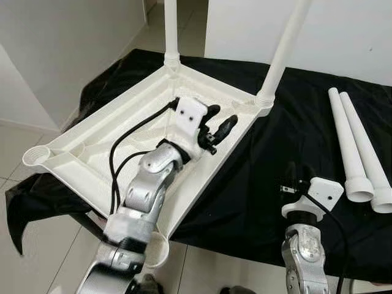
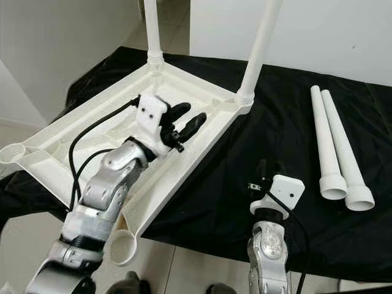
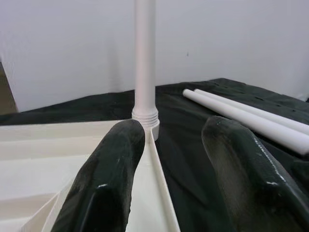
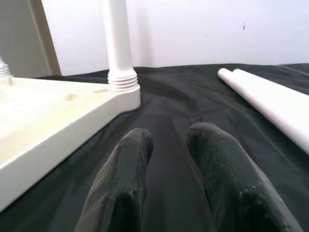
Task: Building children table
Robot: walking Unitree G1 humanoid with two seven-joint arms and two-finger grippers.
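**Upturned children's table top on a black-draped desk, two legs fitted, two lying loose**

A white plastic table top (image 1: 92, 147) lies upside down on a desk covered with black cloth (image 1: 269, 165). Its ribbed underside faces up, and its near corners overhang the desk edge above a pale tiled floor (image 1: 24, 184). Two white legs stand upright in the far corner sockets: the far left leg (image 1: 171, 30) and the far right leg (image 1: 283, 52). The near left socket (image 1: 35, 156) and the near right socket (image 2: 122, 248) are open round cups.

The left pincer (image 1: 218, 127) reaches over the inside of the table top, close to its right rim, pointing toward the far right leg. Its two black fingers (image 3: 108, 169) are spread apart with nothing between them.

The right pincer (image 1: 298, 173) hovers low over the bare black cloth, to the right of the table top. Its fingers (image 4: 125, 179) are a little apart, gripping nothing.

Two loose legs (image 1: 358, 147) lie side by side on the cloth at the right, touching each other, with their flared ends nearest the robot.

A white wall (image 1: 318, 24) rises behind the desk.
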